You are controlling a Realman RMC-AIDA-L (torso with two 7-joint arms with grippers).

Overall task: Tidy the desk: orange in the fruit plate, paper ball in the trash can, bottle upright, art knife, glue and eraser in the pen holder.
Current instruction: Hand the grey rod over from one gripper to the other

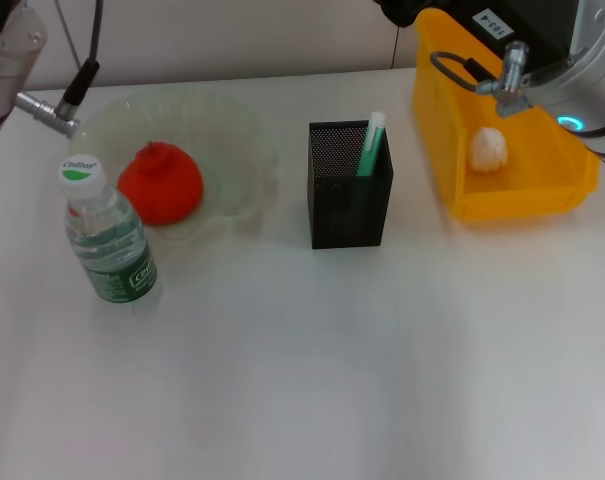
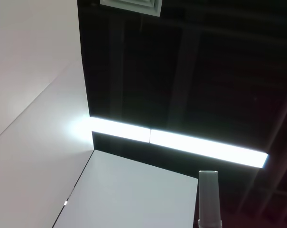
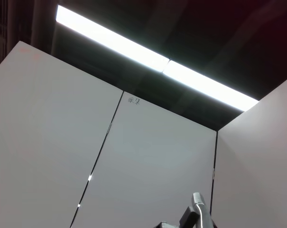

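Where desk things sit: one orange [image 1: 160, 182], one bottle [image 1: 108, 235], one paper ball [image 1: 488, 148].

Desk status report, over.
Both arms parked at far corners, pincers unseen. Orange in fruit plate, paper ball in trash can, bottle upright. Nothing obstructing.

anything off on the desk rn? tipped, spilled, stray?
Nothing stands out. The orange sits in the fruit plate, the bottle stands upright beside it, the paper ball lies in the trash can, and a green stick stands in the pen holder. No spill or stray item shows.
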